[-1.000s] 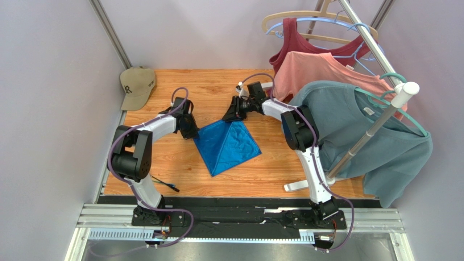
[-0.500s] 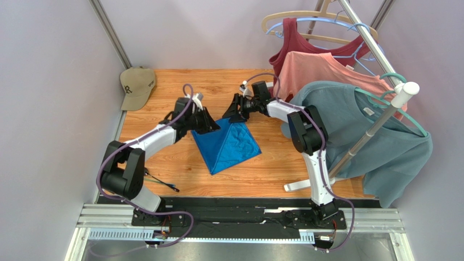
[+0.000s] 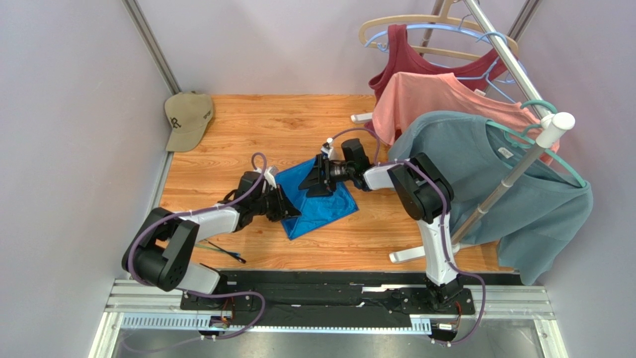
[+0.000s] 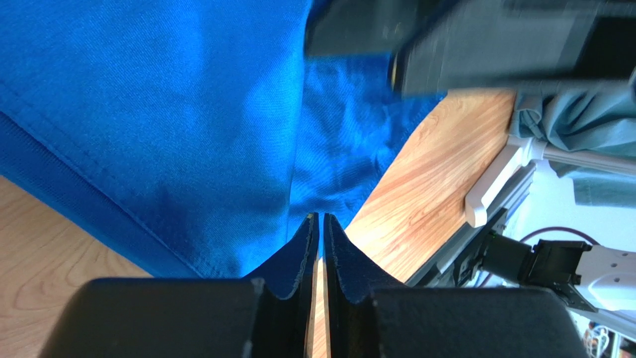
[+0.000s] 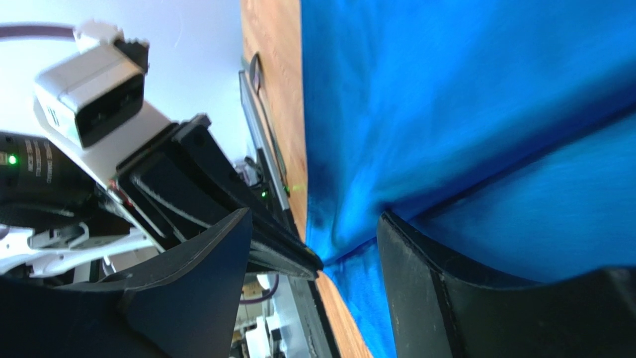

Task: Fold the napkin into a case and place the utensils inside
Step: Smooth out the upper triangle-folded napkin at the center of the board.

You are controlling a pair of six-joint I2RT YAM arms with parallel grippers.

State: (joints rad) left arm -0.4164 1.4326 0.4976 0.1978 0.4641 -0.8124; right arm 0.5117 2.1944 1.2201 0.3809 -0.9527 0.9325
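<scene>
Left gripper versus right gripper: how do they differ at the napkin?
The left gripper has its jaws nearly together, tips at the left edge of the napkin; the right gripper has its jaws wide apart, farther in over the cloth. Both sit low at the napkin, pointing toward each other.

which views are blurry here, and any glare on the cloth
Top external: sharp and evenly lit. Left wrist: napkin weave crisp, but the right fingers at the top edge are a dark smear. Right wrist: napkin streaked and glossy, wall behind blown out white.
</scene>
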